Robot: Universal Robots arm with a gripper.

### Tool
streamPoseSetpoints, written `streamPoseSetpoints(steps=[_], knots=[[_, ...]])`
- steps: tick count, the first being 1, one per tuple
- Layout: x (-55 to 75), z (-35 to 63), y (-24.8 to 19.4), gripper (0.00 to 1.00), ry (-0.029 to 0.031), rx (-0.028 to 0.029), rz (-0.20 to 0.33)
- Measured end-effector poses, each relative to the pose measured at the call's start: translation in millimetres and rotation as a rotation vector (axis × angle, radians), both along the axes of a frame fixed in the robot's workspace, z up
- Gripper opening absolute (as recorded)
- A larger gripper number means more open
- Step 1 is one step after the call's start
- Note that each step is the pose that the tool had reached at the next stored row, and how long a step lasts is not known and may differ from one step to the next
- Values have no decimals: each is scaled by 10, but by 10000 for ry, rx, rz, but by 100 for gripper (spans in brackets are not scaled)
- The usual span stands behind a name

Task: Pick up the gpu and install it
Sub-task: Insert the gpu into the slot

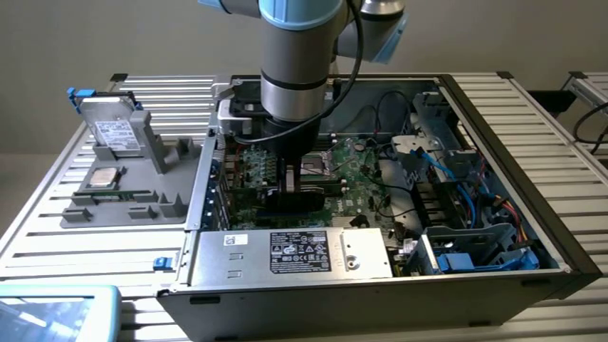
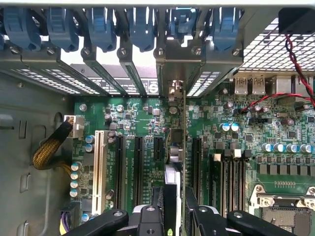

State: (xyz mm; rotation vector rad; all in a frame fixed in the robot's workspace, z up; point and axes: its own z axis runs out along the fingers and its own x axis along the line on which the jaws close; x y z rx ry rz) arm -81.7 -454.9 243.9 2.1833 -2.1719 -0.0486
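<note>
My gripper [image 2: 181, 209] reaches down into the open computer case [image 1: 494, 142], shut on the gpu [image 2: 183, 147]. The wrist view shows the card edge-on as a thin upright board between the two black fingers [image 2: 167, 206]. Its silvery end bracket [image 2: 180, 64] stands against the case's rear slot openings. The card's edge hangs just over the green motherboard [image 2: 138, 115], between two long black expansion slots [image 2: 139, 167]. In the exterior view the gripper [image 1: 292, 182] sits under the grey arm, with the gpu [image 1: 296, 204] showing as a dark shape below it over the motherboard [image 1: 357, 178].
Blue latches [image 2: 103, 24] line the rear slots. A white slot [image 2: 100, 167], a yellow-sleeved cable [image 2: 49, 150] and the CPU socket [image 2: 285, 206] flank the card. The power supply [image 1: 295, 253] fills the case front and blue cables [image 1: 456, 178] crowd its right. A hard drive sits on a grey fixture outside.
</note>
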Motion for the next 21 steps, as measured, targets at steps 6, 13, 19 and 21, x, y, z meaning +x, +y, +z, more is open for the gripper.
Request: streamPoseSetpoints(steps=[6,13,19,21], knots=[[0,-17,0,28,1,-1,0],[0,-19,1,28,-1,2,0],[6,-17,0,35,-10,-13,0],[8,6,1,42,-70,-18,-2]])
